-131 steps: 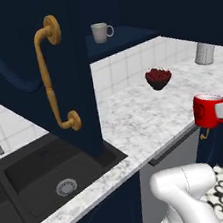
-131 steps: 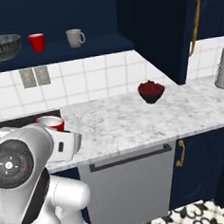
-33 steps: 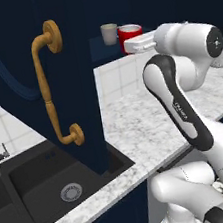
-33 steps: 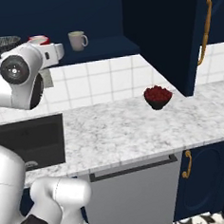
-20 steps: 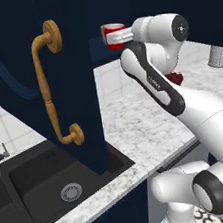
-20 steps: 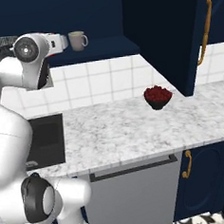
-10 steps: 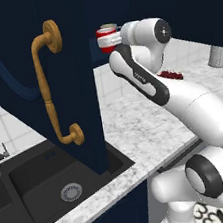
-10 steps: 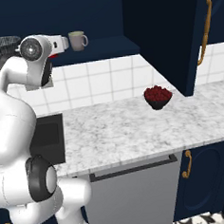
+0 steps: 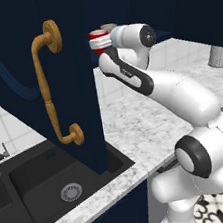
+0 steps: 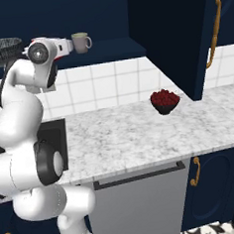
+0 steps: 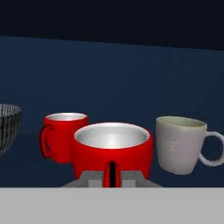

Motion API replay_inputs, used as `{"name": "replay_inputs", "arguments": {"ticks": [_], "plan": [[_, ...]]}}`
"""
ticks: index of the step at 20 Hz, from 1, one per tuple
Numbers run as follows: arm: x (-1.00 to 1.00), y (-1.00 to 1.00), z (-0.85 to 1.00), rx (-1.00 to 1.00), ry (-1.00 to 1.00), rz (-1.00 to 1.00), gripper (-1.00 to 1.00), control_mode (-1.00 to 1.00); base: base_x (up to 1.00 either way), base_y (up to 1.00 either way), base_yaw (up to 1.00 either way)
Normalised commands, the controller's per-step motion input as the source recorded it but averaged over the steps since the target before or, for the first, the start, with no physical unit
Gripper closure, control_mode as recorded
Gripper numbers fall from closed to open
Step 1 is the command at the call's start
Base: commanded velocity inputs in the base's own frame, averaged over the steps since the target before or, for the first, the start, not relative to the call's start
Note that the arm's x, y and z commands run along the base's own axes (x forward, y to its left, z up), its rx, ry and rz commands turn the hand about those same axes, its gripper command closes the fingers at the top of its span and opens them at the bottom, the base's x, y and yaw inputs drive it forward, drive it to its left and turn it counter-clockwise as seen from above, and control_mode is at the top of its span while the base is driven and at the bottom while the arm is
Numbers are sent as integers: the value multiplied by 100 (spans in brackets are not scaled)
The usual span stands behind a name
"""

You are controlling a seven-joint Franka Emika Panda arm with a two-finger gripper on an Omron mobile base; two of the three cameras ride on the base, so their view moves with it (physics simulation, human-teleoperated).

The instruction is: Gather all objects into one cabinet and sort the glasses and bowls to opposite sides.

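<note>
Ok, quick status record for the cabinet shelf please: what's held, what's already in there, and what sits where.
gripper: shut on red cup, by its handle
held cup position: in front of the shelved items, upright
second red cup: on shelf, left of held cup
beige mug: on shelf, right
patterned bowl: far left
cabinet door: open

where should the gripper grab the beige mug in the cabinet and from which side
Grip the beige-grey mug across its rim wall, from the open cabinet front. It stands upright, and in the hand view its handle sticks out to the right, away from the held red cup. That cup sits close on its left, so a side approach looks blocked.
</note>
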Motion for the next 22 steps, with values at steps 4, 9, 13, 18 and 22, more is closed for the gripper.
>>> {"name": "replay_inputs", "arguments": {"ticks": [4,9,13,18,22], "plan": [[59,1,-17,0,-2,0,100,-100,0,0,0],[71,2,-4,0,-2,0,100,-100,0,0,0],[67,9,0,0,-1,0,100,-100,0,0,0],[58,14,0,0,0,0,100,-100,0,0,0],[46,20,-3,0,0,0,100,-100,0,0,0]]}}
